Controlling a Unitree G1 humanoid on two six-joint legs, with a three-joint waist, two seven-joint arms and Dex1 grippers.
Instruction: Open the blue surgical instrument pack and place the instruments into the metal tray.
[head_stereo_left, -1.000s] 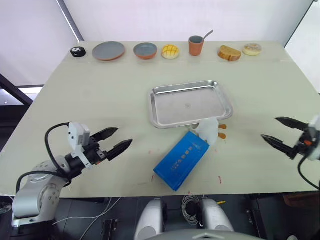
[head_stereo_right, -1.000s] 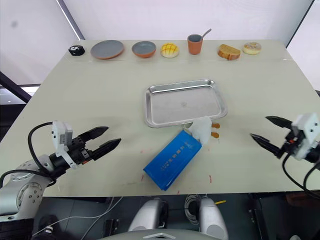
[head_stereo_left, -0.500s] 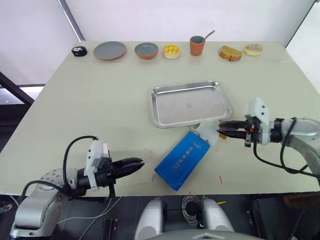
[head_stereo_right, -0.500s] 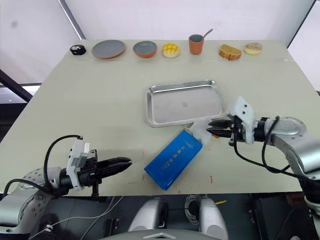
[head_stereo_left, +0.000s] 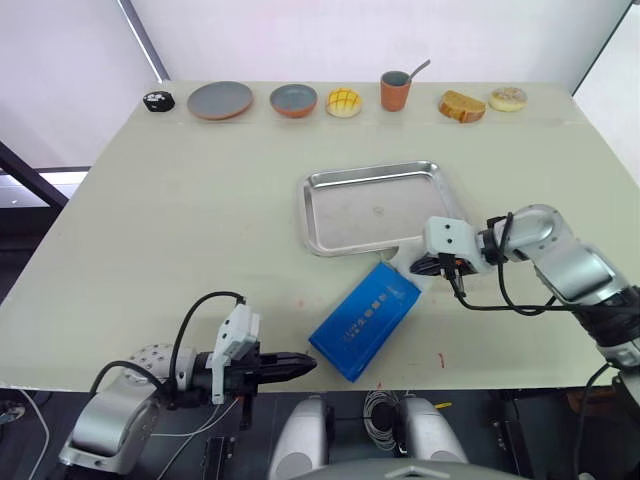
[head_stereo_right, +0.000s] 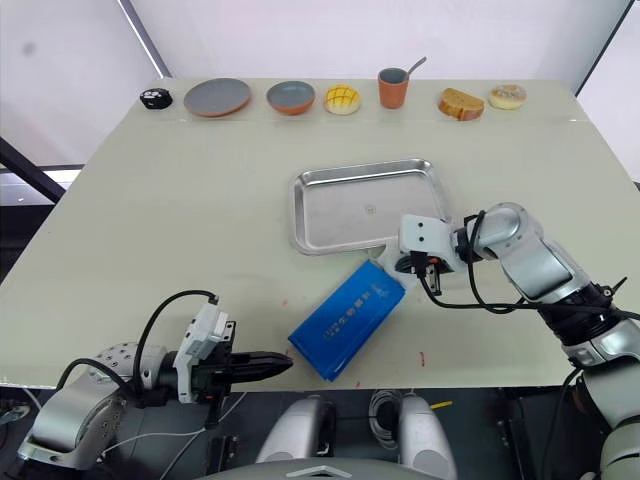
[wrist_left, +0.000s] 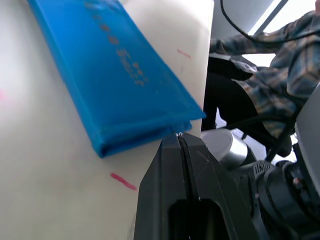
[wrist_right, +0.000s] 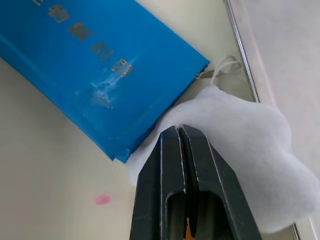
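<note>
White wad (wrist_right: 235, 135) beside blue surgical instrument pack (head_stereo_left: 364, 320) corner (instruments unseen)

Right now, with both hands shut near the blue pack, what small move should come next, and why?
Probably open the right hand. Its fingers are shut over the white wad at the end of the blue pack, and the pack is unopened beside the metal tray.

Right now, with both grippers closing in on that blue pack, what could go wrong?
The right gripper is shut with its tips on the white wad, not the blue surgical instrument pack; it may drag the wad instead. The left gripper, also shut, points at the pack's near corner at the table edge; a push could slide the pack.
</note>
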